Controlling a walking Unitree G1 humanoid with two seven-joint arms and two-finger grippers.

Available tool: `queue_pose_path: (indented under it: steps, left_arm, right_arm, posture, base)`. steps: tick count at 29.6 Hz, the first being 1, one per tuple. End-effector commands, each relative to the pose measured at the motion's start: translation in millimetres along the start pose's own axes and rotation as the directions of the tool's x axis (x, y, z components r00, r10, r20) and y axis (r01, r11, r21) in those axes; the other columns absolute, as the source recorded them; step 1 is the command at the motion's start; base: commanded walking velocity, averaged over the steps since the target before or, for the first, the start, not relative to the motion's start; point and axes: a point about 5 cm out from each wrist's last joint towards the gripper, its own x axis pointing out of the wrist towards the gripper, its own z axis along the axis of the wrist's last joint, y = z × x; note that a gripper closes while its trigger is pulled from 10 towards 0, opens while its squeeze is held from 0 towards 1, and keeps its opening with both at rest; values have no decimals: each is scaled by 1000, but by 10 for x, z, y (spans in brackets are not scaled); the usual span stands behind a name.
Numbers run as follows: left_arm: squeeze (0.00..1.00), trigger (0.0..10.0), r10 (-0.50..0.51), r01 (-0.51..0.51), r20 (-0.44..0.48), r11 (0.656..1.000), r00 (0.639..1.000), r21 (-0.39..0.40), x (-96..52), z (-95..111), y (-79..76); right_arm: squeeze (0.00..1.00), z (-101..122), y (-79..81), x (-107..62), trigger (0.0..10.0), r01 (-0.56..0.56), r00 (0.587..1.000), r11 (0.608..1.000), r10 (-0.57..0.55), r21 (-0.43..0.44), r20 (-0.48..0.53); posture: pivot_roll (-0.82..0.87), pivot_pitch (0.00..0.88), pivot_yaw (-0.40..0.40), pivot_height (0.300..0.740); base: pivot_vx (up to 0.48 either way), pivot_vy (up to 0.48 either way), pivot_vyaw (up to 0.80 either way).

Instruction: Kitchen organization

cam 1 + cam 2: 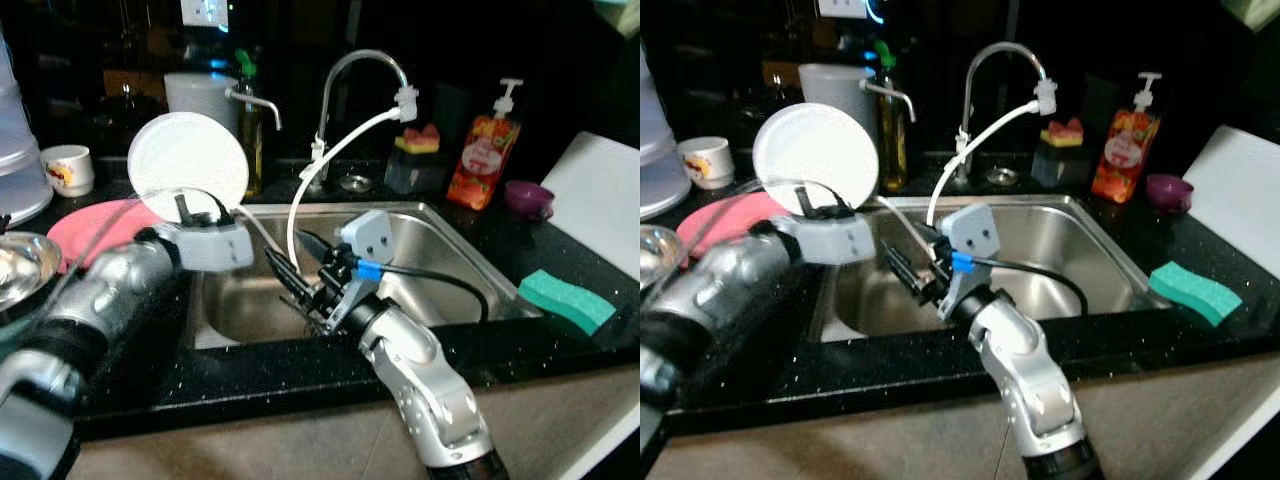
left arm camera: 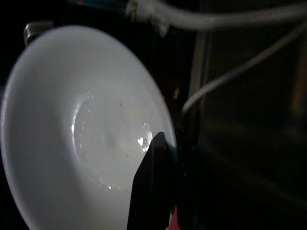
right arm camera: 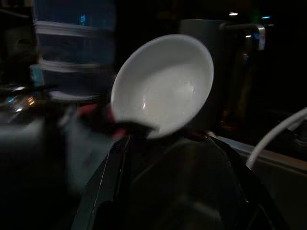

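Nearest the camera, at six o'clock, ran the dark bench (image 1: 250, 375) edge with both silver arms reaching over it. At nine o'clock of the sink (image 1: 440, 250), the left gripper (image 1: 195, 210) was clamped on the rim of a white bowl (image 1: 188, 165), holding it tilted on edge above the sink's left side; the left wrist view showed one black finger (image 2: 153, 187) lying across the bowl's wet-looking inside. The right gripper (image 1: 290, 275) hung over the basin near its middle, pointing towards ten o'clock at the bowl; its fingers were open.

A white hose (image 1: 335, 150) ran from the tap (image 1: 365, 70) down into the sink. At two o'clock stood a soap bottle (image 1: 485, 150), at three o'clock a green sponge (image 1: 565, 298), and at nine o'clock a pink plate (image 1: 90, 228).

By my judgement the job was midway: the bowl was lifted and perhaps rinsed, not yet set down anywhere. Putting it away was left, and the sponge, plate and a small cup (image 1: 68, 168) at ten o'clock remained loose on the bench.
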Motion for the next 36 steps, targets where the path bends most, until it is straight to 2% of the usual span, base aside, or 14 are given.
queue_pose_path:
  steps: [1,4,9,13,17,19,20,22,27,32,36]
  left_arm:
    - [0,10000,22,-26,76,998,997,52,-36,145,-33]
    - [0,10000,43,-57,145,994,988,96,-69,282,-131]
    - [0,10000,82,-95,154,992,985,80,-81,368,-136]
    - [0,10000,88,-101,205,993,975,53,-97,560,-218]
    - [0,10000,89,-102,219,994,972,46,-105,620,-244]
    - [0,10000,96,-108,230,993,968,40,-111,682,-272]
    - [0,10000,96,-108,230,993,968,40,-111,682,-272]
    - [0,10000,109,-120,240,992,965,31,-108,749,-289]
    - [0,10000,117,-126,246,992,962,19,-91,808,-315]
    - [0,10000,149,-155,239,988,959,7,-48,824,-279]
    - [0,10000,181,-185,177,983,967,10,-18,708,-219]
  right_arm:
    - [0,27,-75,20,10000,50,999,999,-50,10,4]
    - [0,-34,-177,37,10000,148,988,989,-146,21,-53]
    - [0,-99,-323,39,10000,252,962,968,-249,14,-109]
    - [0,-89,-425,46,10000,298,948,955,-295,7,-119]
    - [0,-80,-472,53,10000,323,940,946,-320,5,-117]
    - [0,-51,-523,67,10000,354,932,934,-346,57,-109]
    - [0,-51,-523,67,10000,354,932,934,-346,57,-109]
    - [0,34,-515,102,10000,324,946,932,-317,162,-67]
    - [0,93,-459,130,10000,265,964,941,-261,211,-46]
    - [0,103,-458,133,10000,255,967,943,-251,213,-47]
    - [0,120,-469,69,10000,254,967,947,-252,196,-34]
  posture:
    - [206,65,-102,740]
    - [208,64,-105,740]
    - [195,74,-111,740]
    - [192,55,-116,740]
    - [191,48,-117,740]
    - [190,45,-117,740]
    - [190,45,-117,740]
    - [186,43,-122,740]
    - [180,44,-126,740]
    - [165,37,-128,740]
    - [165,37,-128,740]
  base:
    - [0,0,0]
    - [0,0,0]
    - [0,0,0]
    - [0,0,0]
    - [0,0,0]
    - [0,0,0]
    - [0,0,0]
    - [0,0,0]
    - [0,0,0]
    - [0,0,0]
    - [0,0,0]
